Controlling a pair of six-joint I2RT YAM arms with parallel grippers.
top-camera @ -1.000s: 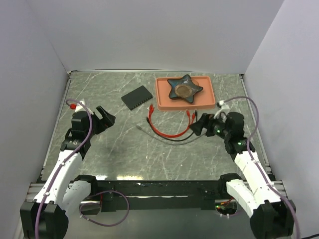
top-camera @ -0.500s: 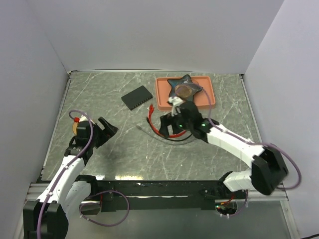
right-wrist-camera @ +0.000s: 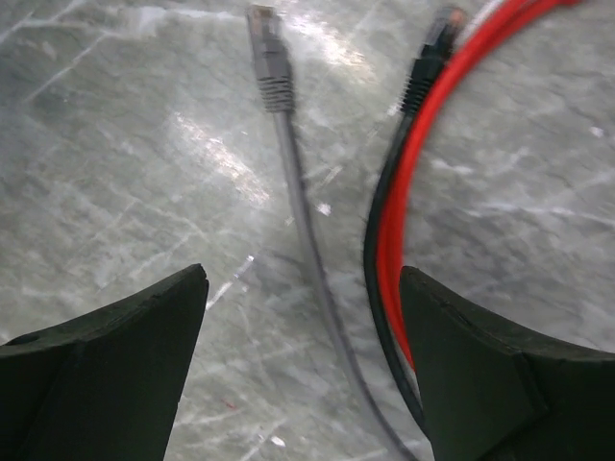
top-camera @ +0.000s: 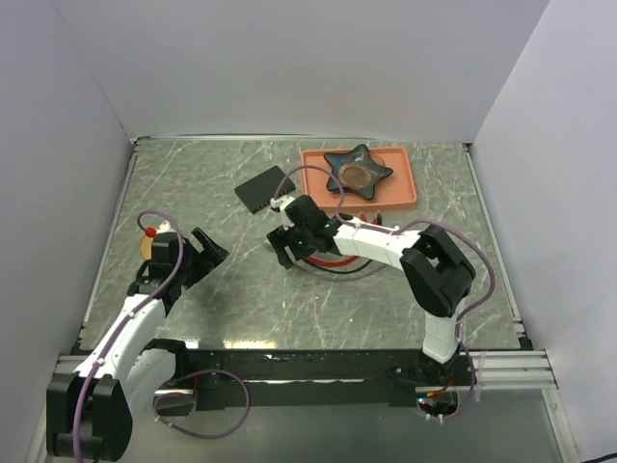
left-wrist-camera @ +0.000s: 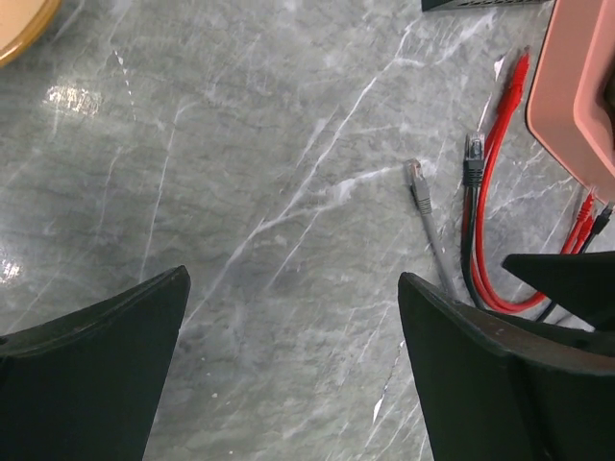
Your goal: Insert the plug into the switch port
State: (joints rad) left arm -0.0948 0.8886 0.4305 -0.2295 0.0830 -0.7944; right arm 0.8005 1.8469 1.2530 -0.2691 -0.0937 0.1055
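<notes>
The switch [top-camera: 262, 188], a flat black box, lies on the table left of the tray; its edge shows at the top of the left wrist view [left-wrist-camera: 480, 4]. My right gripper [top-camera: 286, 253] is open and empty, low over the cables. In the right wrist view the right gripper [right-wrist-camera: 303, 277] straddles the grey cable, with the grey plug [right-wrist-camera: 267, 53] ahead of it. The black plug [right-wrist-camera: 428, 58] and the red cable [right-wrist-camera: 423, 173] lie to its right. My left gripper [top-camera: 207, 253] is open and empty, left of the cables. The grey plug [left-wrist-camera: 418, 182] also shows in the left wrist view.
An orange tray [top-camera: 410, 183] with a dark star-shaped dish [top-camera: 357, 172] stands at the back right. Red and black cables [top-camera: 337, 262] loop in front of it. A tan round object [left-wrist-camera: 19, 24] lies by the left arm. White walls close in the table.
My right arm has swung from the right side of the table far to the left and now sits over the cables. My left gripper has drawn back slightly toward me.
</notes>
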